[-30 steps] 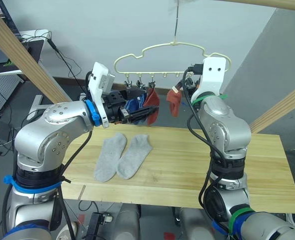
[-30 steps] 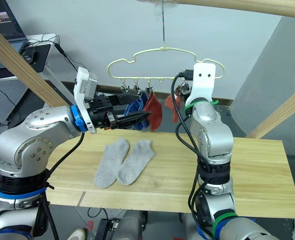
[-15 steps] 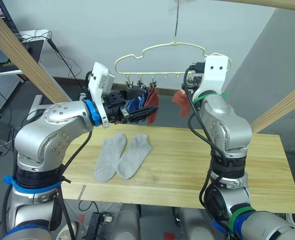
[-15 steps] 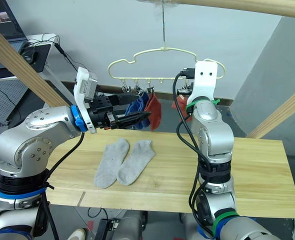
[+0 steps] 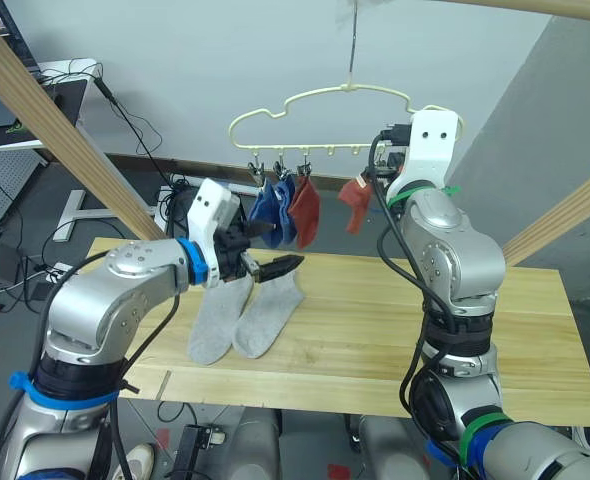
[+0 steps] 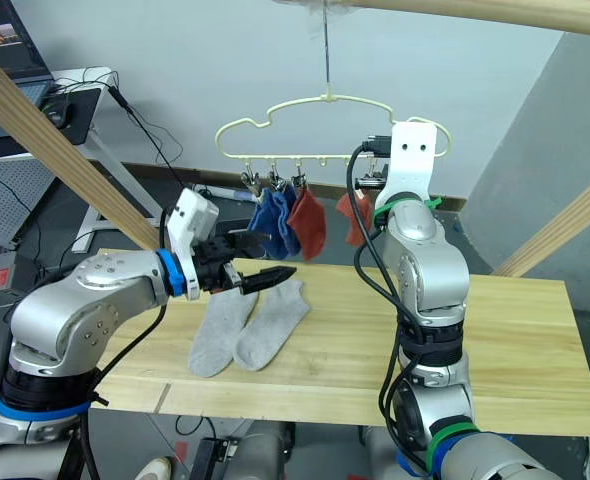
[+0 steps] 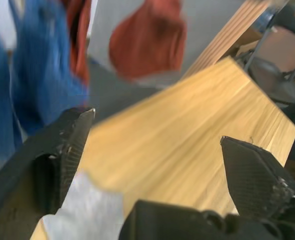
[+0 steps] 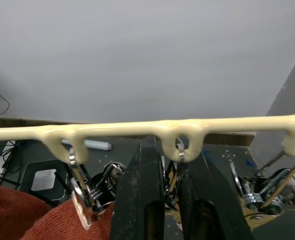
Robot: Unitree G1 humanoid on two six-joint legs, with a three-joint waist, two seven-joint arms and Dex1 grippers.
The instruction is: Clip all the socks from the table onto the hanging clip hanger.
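Note:
Two light grey socks (image 5: 220, 310) (image 5: 272, 305) lie side by side on the wooden table (image 5: 375, 320). My left gripper (image 5: 283, 250) is moving well above them, open and holding nothing; the left wrist view shows its fingers (image 7: 70, 137) spread wide over the planks. The pale-yellow clip hanger (image 5: 320, 95) hangs behind, carrying two blue socks (image 5: 273, 207), a rust red sock (image 5: 306, 208) and a second rust red sock (image 5: 353, 200). My right gripper (image 8: 172, 150) is up at the hanger bar (image 8: 137, 129), pinched on a metal clip beside that second red sock (image 8: 17, 215).
Slanted wooden beams (image 5: 55, 130) (image 5: 565, 215) flank the table on both sides. A thick wooden pole (image 5: 535, 8) runs overhead and holds the hanger's hook. A desk with cables (image 5: 35, 100) stands at the back left. Bare planks stretch to the right of the socks.
My left arm has dropped from the hanging socks down toward the table, over the grey socks. The second red sock swung slightly beside my right gripper, which stayed at the hanger.

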